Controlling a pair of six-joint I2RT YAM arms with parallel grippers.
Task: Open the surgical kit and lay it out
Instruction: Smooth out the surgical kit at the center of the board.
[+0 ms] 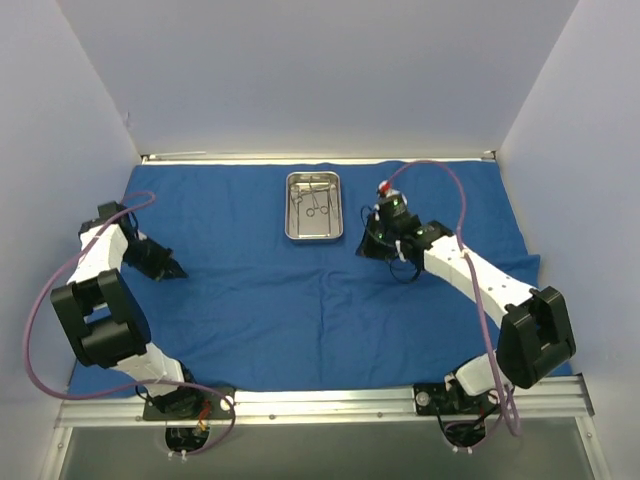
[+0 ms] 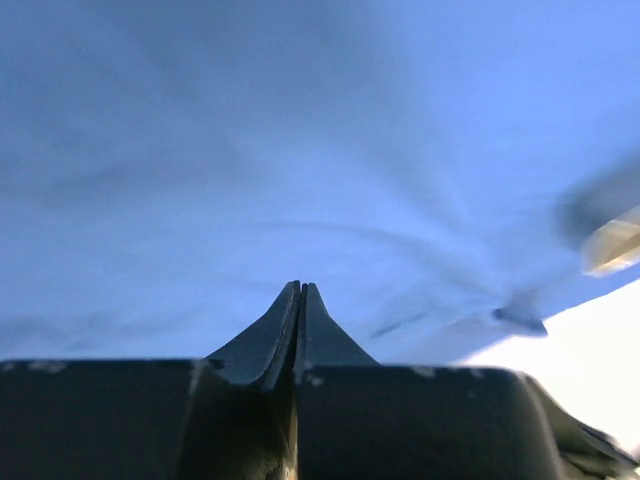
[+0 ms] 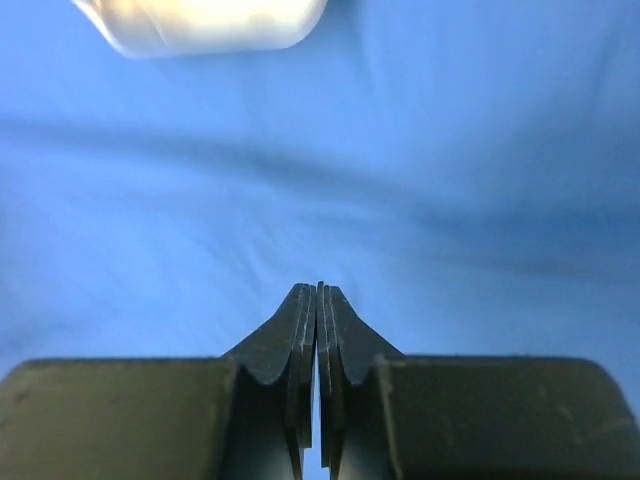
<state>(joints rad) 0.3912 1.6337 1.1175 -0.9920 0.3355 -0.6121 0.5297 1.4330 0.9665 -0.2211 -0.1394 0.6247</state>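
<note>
**Drape spread flat, tray uncovered near the far edge**

The deep-blue cloth drape [image 1: 300,310] lay open across almost the whole table, matte and soft, with shallow creases running outward from the steel tray [image 1: 313,237]. The tray was a small, shiny rectangle with rounded corners and a raised rim. It sat on the drape close to its far edge, roughly midway across. Inside it lay the thin silver ring-handled instruments [image 1: 316,203]. They were bunched together, and from the top view their number could not be counted.

The right gripper [image 1: 366,248] was just right of the tray, low over the cloth. In the right wrist view its dark, wedge-shaped fingers [image 3: 300,330] were drawn together to a hairline slit with nothing between them, and a blurred, bright corner of the tray [image 3: 200,20] was cut off by the top edge.

The left gripper [image 1: 172,270] was well to the left of the tray and nearer the arm bases, also low over the drape. In its wrist view the black fingers [image 2: 285,330] were pressed shut tip to tip. Whether they pinched any cloth could not be made out. Soft folds fanned across the drape toward a smeared pale shape [image 2: 612,245] at the right edge, too blurred to identify.
</note>
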